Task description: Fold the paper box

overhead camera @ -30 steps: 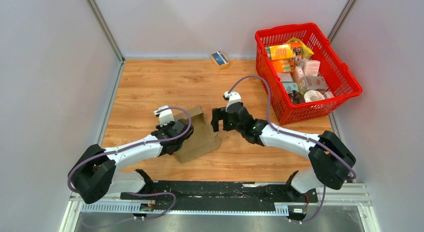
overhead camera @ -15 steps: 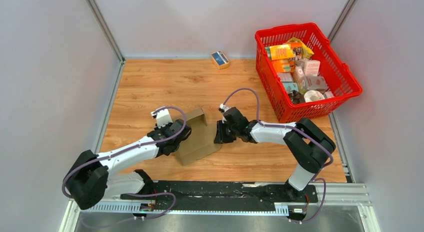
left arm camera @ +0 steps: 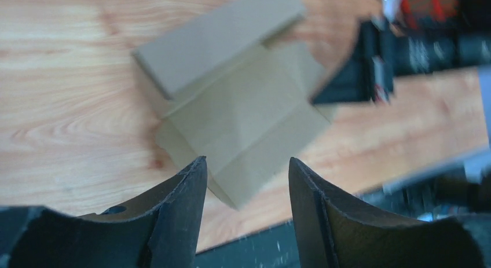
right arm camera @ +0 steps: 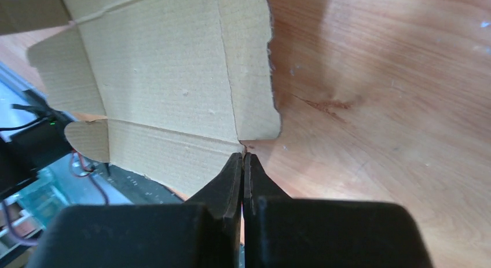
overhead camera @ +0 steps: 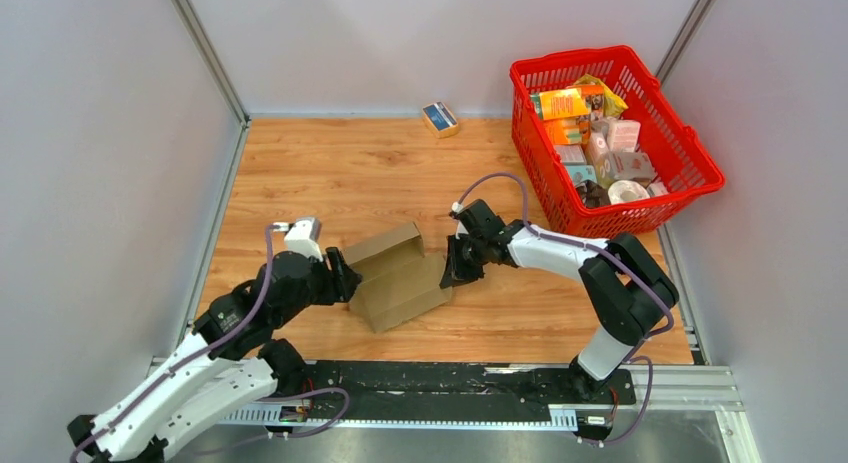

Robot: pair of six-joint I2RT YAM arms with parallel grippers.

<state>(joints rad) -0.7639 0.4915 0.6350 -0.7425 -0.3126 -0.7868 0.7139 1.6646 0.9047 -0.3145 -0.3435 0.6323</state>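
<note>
The paper box (overhead camera: 400, 281) lies on the wooden table (overhead camera: 330, 173), near the middle and toward the near edge, right between the two arms. Most of it is flat, but the far-left panel stands up off the wood as a wall, so I'd call this a fold half made.

The left gripper (overhead camera: 343, 277) is swinging high over the box's left side with its jaws apart. The wrist view shows both fingers (left arm camera: 182, 216) spread wide, nothing between them, and the cardboard lying well below the tips. That reads as a move still under way, not yet lined up to take or brace the left side.

Over on the right, the right gripper (overhead camera: 456, 267) is down at the box's right edge. Its fingers (right arm camera: 234, 181) are pressed together, with the tips landing at the notch where the side flap meets the near panel. Having just closed there, it looks more like a clamp than a poker. My guess is it's there to pin that corner so the blank can't slide. Whether a sliver of card is nipped between the tips, I can't tell.

The red basket (overhead camera: 640, 215) stands well apart at the far right, and a small blue-and-tan box (overhead camera: 440, 117) sits at the far edge, both out of the play. The risk here is light card skating on smooth wood if only one side is held.
</note>
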